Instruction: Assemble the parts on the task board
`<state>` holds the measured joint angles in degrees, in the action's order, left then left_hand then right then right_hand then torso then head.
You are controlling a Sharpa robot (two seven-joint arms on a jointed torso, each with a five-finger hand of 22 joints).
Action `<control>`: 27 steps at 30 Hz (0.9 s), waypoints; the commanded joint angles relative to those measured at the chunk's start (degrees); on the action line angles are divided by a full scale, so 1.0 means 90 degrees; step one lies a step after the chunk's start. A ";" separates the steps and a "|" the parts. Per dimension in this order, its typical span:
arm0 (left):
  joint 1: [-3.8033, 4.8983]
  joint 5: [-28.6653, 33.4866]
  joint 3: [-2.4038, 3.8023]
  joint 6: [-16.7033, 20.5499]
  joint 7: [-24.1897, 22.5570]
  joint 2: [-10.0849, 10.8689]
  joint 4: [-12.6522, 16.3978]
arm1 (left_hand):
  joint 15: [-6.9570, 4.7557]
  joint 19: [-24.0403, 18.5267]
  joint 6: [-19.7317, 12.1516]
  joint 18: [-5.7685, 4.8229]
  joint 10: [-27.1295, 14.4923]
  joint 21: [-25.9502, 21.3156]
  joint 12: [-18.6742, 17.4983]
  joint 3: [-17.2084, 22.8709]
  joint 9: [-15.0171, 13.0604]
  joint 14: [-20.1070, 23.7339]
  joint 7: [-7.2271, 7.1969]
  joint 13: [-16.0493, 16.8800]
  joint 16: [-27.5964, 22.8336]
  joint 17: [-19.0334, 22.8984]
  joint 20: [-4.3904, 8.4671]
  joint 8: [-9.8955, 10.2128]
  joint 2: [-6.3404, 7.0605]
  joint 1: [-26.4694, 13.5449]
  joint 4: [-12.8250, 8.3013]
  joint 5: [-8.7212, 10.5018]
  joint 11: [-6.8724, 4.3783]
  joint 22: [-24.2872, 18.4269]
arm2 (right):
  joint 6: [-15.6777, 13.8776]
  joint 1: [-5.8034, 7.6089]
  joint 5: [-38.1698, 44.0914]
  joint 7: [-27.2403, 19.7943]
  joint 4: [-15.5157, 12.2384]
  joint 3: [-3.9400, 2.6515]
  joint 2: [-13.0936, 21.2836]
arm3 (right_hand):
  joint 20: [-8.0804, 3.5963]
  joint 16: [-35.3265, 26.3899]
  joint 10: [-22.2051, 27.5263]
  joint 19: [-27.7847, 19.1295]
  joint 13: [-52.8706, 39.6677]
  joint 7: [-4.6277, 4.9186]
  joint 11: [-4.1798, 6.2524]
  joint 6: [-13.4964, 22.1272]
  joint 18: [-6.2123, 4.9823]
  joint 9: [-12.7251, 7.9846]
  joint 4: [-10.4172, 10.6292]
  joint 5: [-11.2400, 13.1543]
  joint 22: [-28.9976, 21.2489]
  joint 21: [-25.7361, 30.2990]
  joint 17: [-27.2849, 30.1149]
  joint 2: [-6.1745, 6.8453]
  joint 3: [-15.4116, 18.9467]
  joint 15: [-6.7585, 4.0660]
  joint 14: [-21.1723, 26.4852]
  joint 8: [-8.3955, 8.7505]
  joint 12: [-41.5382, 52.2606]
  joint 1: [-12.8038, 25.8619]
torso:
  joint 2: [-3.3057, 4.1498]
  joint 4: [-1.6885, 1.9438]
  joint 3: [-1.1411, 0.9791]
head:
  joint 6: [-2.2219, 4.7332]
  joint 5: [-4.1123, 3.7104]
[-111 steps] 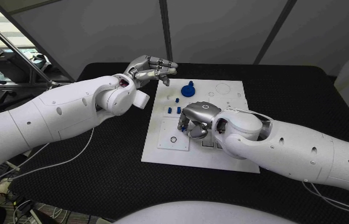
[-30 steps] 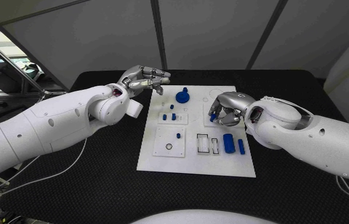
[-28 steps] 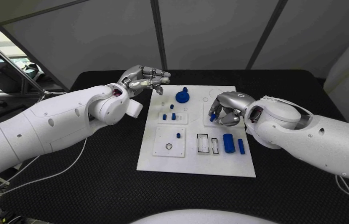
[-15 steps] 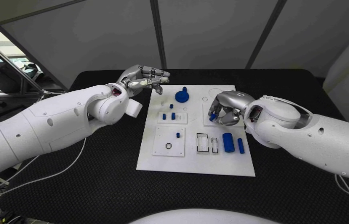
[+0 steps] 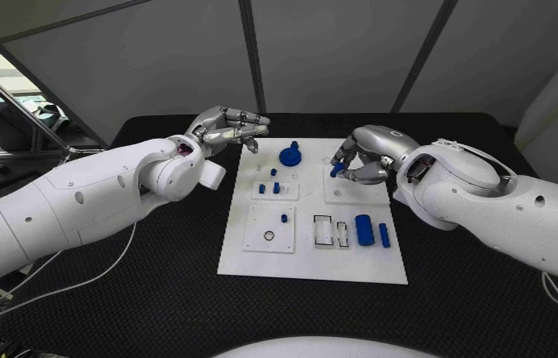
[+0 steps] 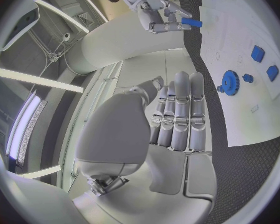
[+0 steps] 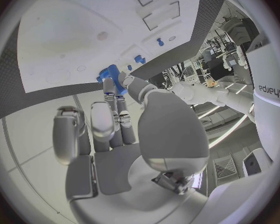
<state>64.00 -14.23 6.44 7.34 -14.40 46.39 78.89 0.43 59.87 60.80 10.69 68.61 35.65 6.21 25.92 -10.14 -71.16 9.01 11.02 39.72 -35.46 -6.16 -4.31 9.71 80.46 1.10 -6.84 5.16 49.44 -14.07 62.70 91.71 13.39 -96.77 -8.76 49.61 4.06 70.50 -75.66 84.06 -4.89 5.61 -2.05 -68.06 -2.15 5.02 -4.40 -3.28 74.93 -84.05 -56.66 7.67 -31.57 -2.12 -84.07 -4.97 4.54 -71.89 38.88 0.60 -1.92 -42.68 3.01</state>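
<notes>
The right hand (image 5: 363,158) hovers over the far right part of the white task board (image 5: 262,265), pinching a small blue peg (image 5: 336,168) in its fingers. The left hand (image 5: 231,128) hangs just beyond the board's far left corner, fingers curled in on nothing. A blue gear (image 5: 291,156) sits at the board's far edge; two blue cylinders (image 5: 372,231) lie near right.

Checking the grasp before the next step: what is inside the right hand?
The right hand pinches a small blue part above the task board. One end pokes out; much of its length shows between the thumb and fingers.
</notes>
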 commanded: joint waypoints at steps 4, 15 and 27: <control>0.0008 0.0030 0.0004 -0.0076 0.0006 -0.0020 -0.0001 | 0.0014 0.0011 -0.0028 -0.0031 -0.0057 -0.0024 0.0023 -0.0032 -0.0011 0.0020 0.0013 0.0007 -0.0032 0.0009 -0.0043 0.0021 -0.0076 -0.0005 -0.0005 0.0027 -0.0001 -0.0007 | -0.0319 0.0010 -0.0560 -0.0099 -0.0298 -0.0071 -0.0085 | -0.0031 0.0036 -0.0040 0.0267 -0.0002 -0.0005 0.0002 -0.0037 0.0038 0.0006 0.0039 0.0028 0.0944 -0.0025 -0.0012 -0.0008 0.0001 -0.0045 -0.0084 0.0004 -0.0041 0.0067 | 0.0012 0.0003 0.0008 | -0.0014 0.0038; 0.0009 0.0030 0.0004 -0.0077 -0.0014 -0.0118 -0.0065 | 0.0013 0.0012 -0.0029 -0.0030 -0.0058 -0.0028 0.0024 -0.0030 -0.0011 0.0020 0.0012 0.0010 -0.0037 0.0010 -0.0043 0.0022 -0.0081 0.0000 -0.0009 0.0023 -0.0001 -0.0009 | -0.0278 -0.0003 -0.0559 -0.0470 -0.0379 0.0540 -0.0898 | -0.0034 0.0037 -0.0029 0.0262 0.0003 -0.0004 0.0003 -0.0019 0.0035 0.0002 0.0052 0.0025 0.0937 -0.0018 -0.0007 -0.0018 -0.0008 -0.0048 -0.0081 0.0025 -0.0063 0.0060 | 0.0009 0.0016 0.0005 | -0.0084 0.0183; 0.0011 0.0030 0.0004 -0.0062 -0.0044 -0.0184 -0.0095 | 0.0014 0.0012 -0.0028 -0.0030 -0.0058 -0.0031 0.0025 -0.0029 -0.0012 0.0020 0.0013 0.0012 -0.0040 0.0011 -0.0044 0.0022 -0.0088 -0.0001 -0.0007 0.0022 0.0000 -0.0011 | -0.0068 -0.0153 -0.0319 -0.0667 0.0008 0.0986 -0.1474 | -0.0036 0.0024 -0.0015 0.0251 0.0008 0.0001 -0.0002 -0.0003 0.0029 -0.0002 0.0059 0.0024 0.0916 0.0001 0.0021 -0.0030 -0.0018 -0.0048 -0.0075 0.0041 -0.0080 0.0050 | 0.0015 0.0002 0.0007 | -0.0166 0.0367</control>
<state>64.00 -14.22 6.43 7.22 -14.30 44.82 77.99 0.43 59.87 60.80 10.69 68.61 35.65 6.21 25.92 -10.19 -71.16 9.01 11.06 39.72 -35.41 -6.16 -4.31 9.71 80.46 1.10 -6.84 5.16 49.39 -15.53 61.32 87.70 9.07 -96.96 0.08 36.52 4.06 70.50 -75.65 84.06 -4.88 5.59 -2.04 -67.96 -2.18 4.90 -4.25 -3.27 74.92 -84.05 -56.54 7.69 -31.73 -2.26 -83.93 -4.51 4.10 -71.90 38.98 0.69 -1.88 -44.04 6.17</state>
